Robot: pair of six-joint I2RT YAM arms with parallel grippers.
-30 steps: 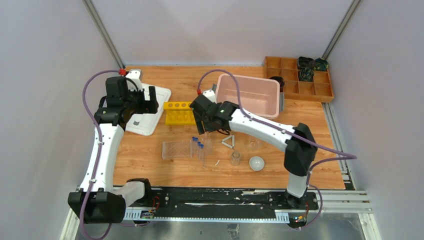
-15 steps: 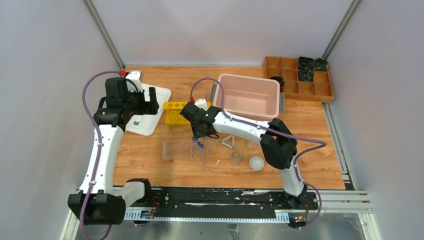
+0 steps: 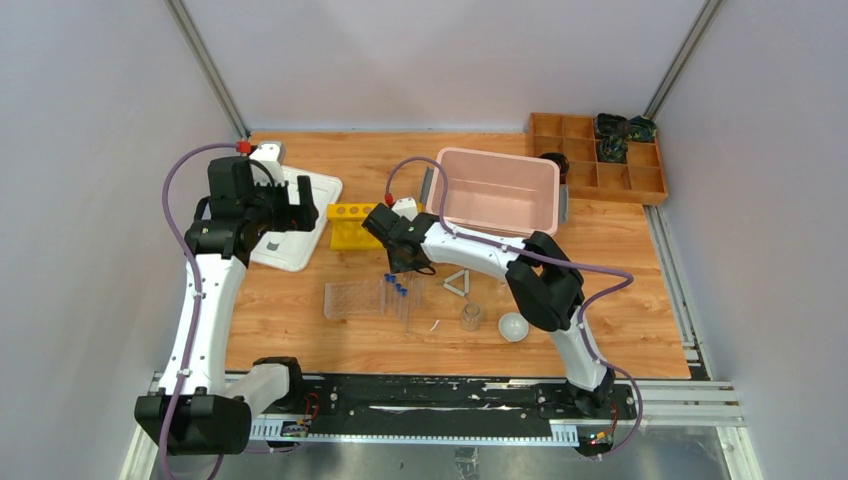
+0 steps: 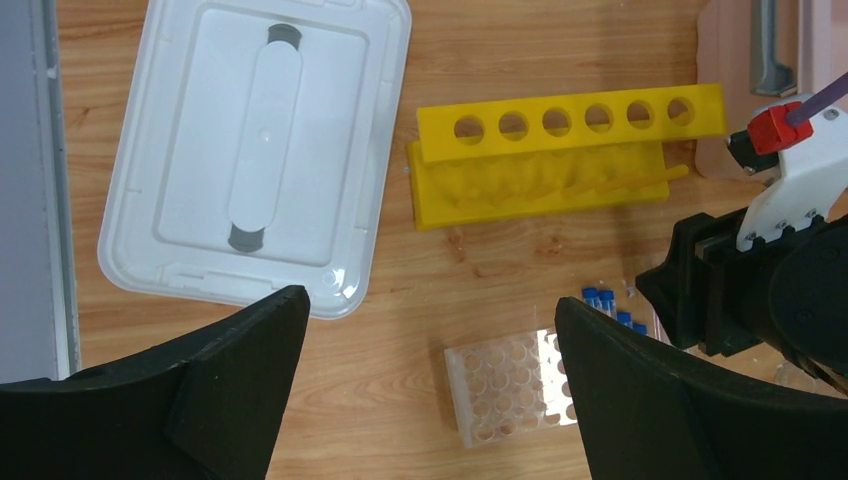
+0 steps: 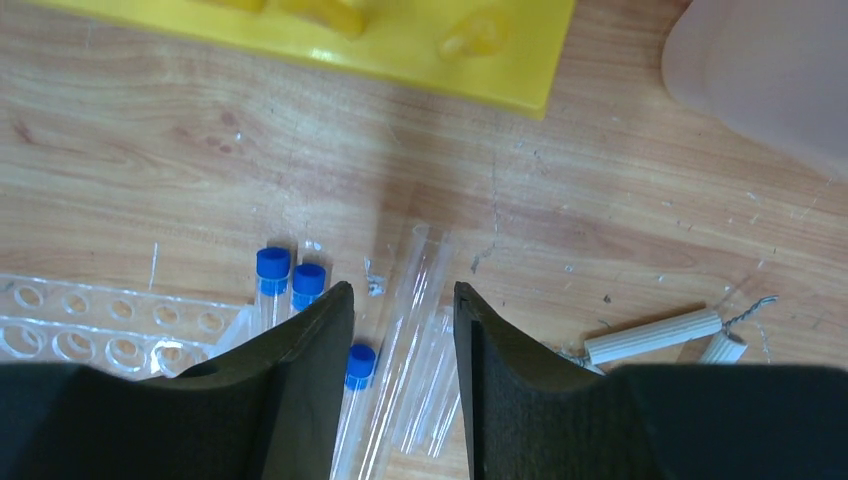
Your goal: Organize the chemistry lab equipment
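Several small blue-capped tubes (image 5: 273,265) and bare clear tubes (image 5: 415,300) lie on the wood just right of the clear plastic tube rack (image 3: 352,298). My right gripper (image 5: 400,290) is low over them. Its jaws are partly drawn in and still apart, straddling one capped tube and the bare ones, which rest on the table. The white triangle (image 3: 457,283), two glass cups (image 3: 470,317) and the white round dish (image 3: 513,326) sit further right. My left gripper (image 4: 430,297) hangs wide open and empty, high over the lid's right edge.
A yellow tube rack (image 3: 358,226) stands upright behind the tubes. The white grey-handled lid (image 3: 300,225) is at the left and the pink tub (image 3: 500,215) at the back centre. The brown compartment tray (image 3: 598,185) sits in the back right corner.
My right gripper has moved left and down onto the loose tubes, and its elbow has folded in. Its jaws have narrowed. The left arm has not moved.
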